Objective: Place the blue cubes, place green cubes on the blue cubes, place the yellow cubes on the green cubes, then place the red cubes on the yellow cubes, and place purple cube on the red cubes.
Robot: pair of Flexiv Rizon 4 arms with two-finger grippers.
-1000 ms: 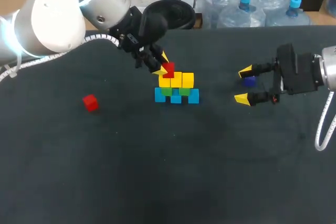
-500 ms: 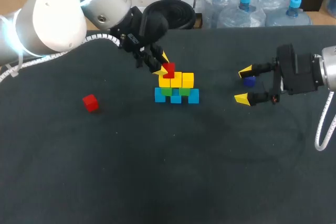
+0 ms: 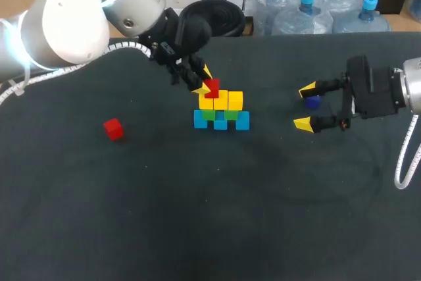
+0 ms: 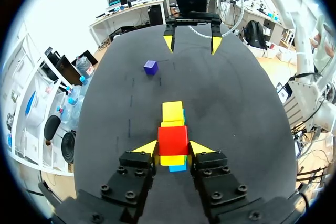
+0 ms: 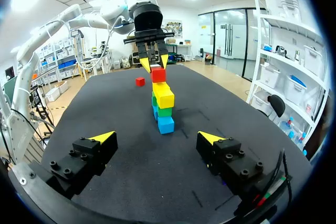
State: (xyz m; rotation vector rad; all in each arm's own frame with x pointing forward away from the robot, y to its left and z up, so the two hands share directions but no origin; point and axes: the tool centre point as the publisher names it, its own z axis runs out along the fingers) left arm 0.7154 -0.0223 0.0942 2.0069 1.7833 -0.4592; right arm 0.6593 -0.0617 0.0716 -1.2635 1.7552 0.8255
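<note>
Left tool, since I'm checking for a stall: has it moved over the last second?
No. The left tool keeps its place above the yellow cubes, shut on the red cube.

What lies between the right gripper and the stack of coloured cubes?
Only bare black table, seen best in the right wrist view: the open right gripper faces the stack of coloured cubes with nothing between them.
</note>
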